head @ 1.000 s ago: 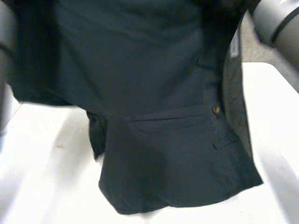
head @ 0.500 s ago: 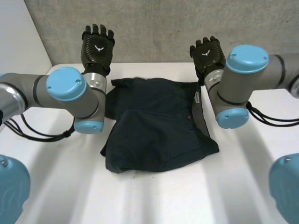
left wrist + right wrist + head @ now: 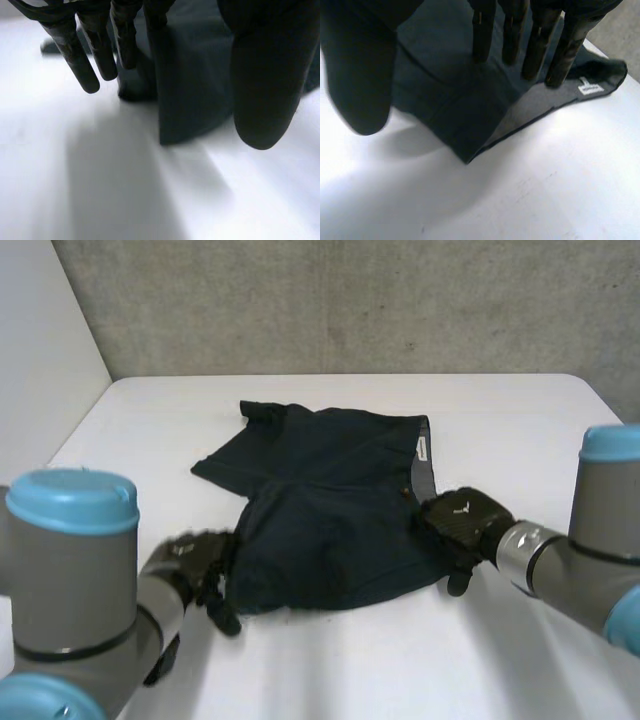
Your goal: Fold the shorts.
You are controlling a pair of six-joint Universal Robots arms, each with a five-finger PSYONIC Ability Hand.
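The dark navy shorts [image 3: 330, 500] lie crumpled and partly doubled over in the middle of the white table [image 3: 520, 430], with a white label [image 3: 423, 448] at the waistband on the right. My left hand [image 3: 190, 562] hovers low at the near left corner of the shorts. Its fingers [image 3: 75, 55] are straight and spread over the cloth edge [image 3: 195, 95], holding nothing. At the near right corner my right hand [image 3: 462, 522] is also open, its fingers [image 3: 535, 45] stretched above the cloth [image 3: 455, 100] and the thumb well apart. The label [image 3: 590, 89] lies beyond its fingertips.
A grey concrete wall [image 3: 350, 300] stands behind the table's far edge, and a white panel [image 3: 40, 360] borders the left side. Bare tabletop lies in front of the shorts and to both sides.
The shorts, earlier held up close to the camera, now lie on the table. Both hands, raised at the far edge half a second ago, have come down to the near corners.
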